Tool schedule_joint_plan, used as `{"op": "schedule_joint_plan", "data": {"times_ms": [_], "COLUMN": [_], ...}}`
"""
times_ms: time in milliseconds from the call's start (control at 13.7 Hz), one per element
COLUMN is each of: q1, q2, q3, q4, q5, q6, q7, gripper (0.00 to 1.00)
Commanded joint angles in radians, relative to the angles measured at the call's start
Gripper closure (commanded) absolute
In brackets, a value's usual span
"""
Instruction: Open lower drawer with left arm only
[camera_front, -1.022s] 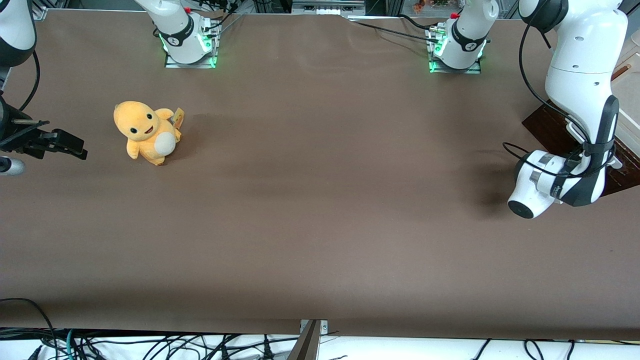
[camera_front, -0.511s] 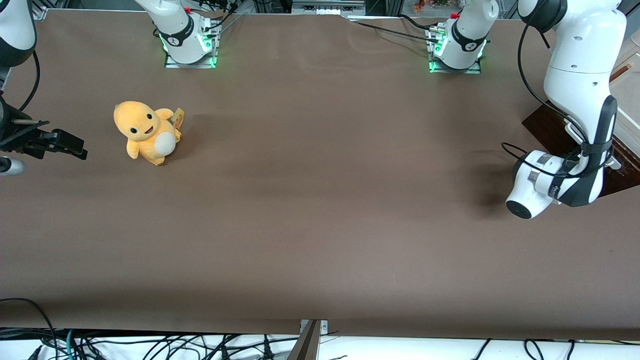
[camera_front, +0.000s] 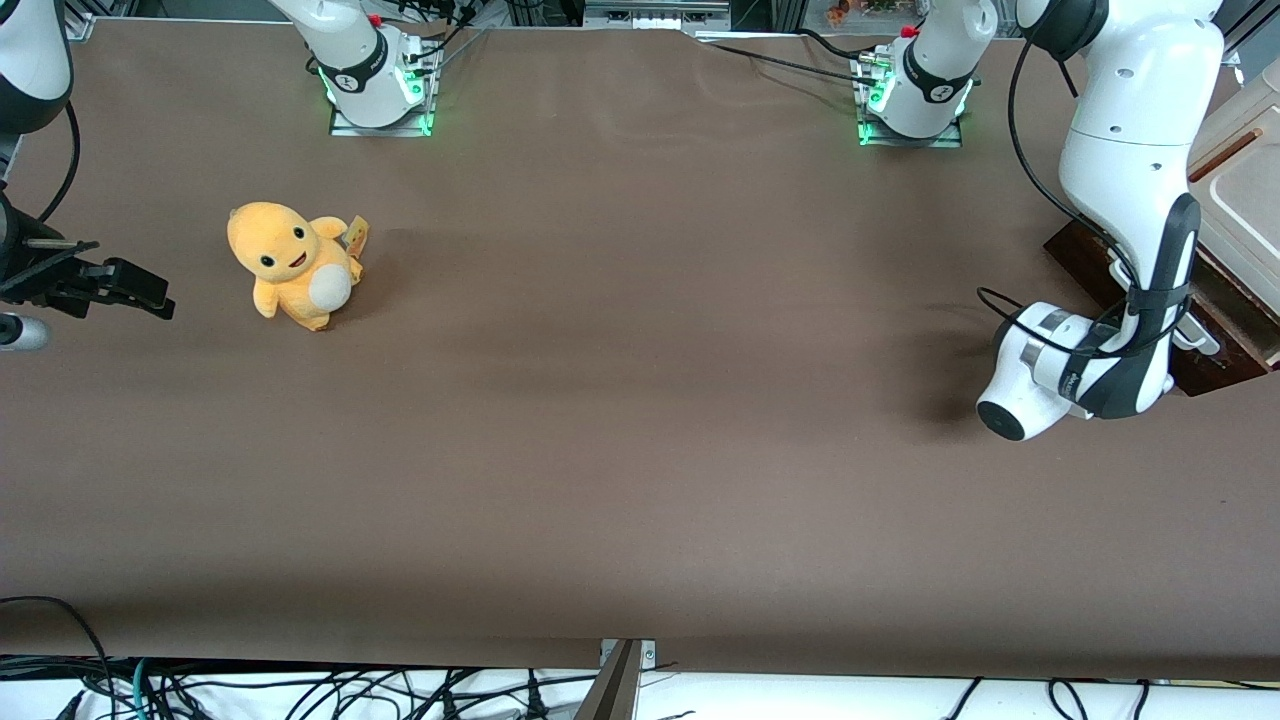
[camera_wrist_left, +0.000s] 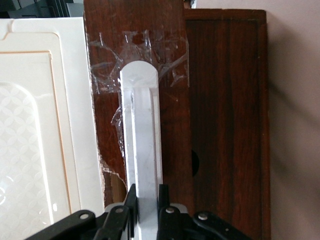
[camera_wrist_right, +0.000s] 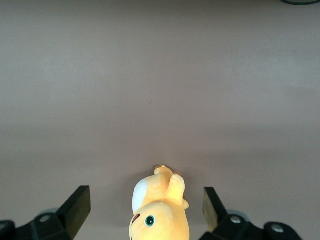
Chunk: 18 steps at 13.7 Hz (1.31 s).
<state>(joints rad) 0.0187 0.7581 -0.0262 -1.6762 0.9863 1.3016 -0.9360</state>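
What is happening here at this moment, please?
The left arm is working at the lower drawer, at its own end of the table. Its gripper is closed around the drawer's long white-silver bar handle, one finger on each side. The drawer's dark wooden front stands out from the cream-white cabinet. An orange plush toy sits toward the parked arm's end.

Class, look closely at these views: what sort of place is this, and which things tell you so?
Probably a robotics lab. Robot bases are bolted onto a brown table, loose cables lie along its edge, and the left arm's end effector grips the lower drawer's bar handle.
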Motion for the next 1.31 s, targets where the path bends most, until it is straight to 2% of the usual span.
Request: {"op": "schedule_joint_plan", "data": {"times_ms": [0,1242], "q1": [-0.032,-0.095], "q2": [0.001,0.03], "q3": [0.003,0.005], "q4": [0.065,0.099], "q5": [-0.005,0.0], "q6": [-0.042,-0.042], "q7": [0.042,0.042], "gripper": [0.94,0.94]}}
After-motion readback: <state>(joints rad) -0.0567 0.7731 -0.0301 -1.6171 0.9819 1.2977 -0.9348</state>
